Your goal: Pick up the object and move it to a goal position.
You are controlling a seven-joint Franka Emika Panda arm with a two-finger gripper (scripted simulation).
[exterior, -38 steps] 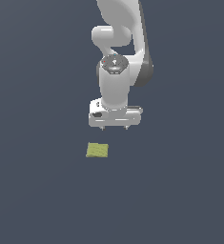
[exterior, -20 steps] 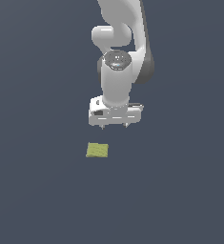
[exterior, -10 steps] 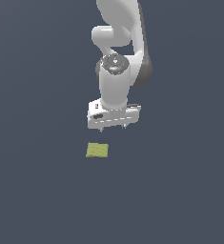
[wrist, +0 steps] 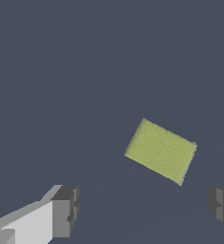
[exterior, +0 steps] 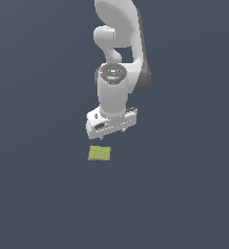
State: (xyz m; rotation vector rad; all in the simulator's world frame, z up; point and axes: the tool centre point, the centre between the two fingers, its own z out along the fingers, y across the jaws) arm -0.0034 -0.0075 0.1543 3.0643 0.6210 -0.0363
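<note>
Item: the object (exterior: 100, 153), a flat yellow-green pad with a faint grid texture, nearly square, a shade longer one way. It lay flat on the dark grey floor (exterior: 184, 204), alone and untouched.

Item: the gripper (exterior: 111, 134), white, on the single arm (exterior: 117, 53), pointing down. It hung above the floor, near the pad but clear of it. Its two dark fingertips (wrist: 66, 209) stood spread wide with nothing between them; the gap was wider than the pad.

Relation: in the exterior view the pad lay at about 7 o'clock from the gripper, close by and slightly offset. In the wrist view (wrist: 161, 151) it sat ahead of the line joining the two fingertips, not between them, and nearer one fingertip than the other.

Long axis: the pad's edges were skewed against the line between the fingertips, running roughly 10 o'clock to 4 o'clock in the wrist picture.

Judgement: the coming move looked to need a short shift toward the pad to centre it in the gap, perhaps a small wrist turn to square the fingertips to its sides, then a descent. No goal marker was visible.
</note>
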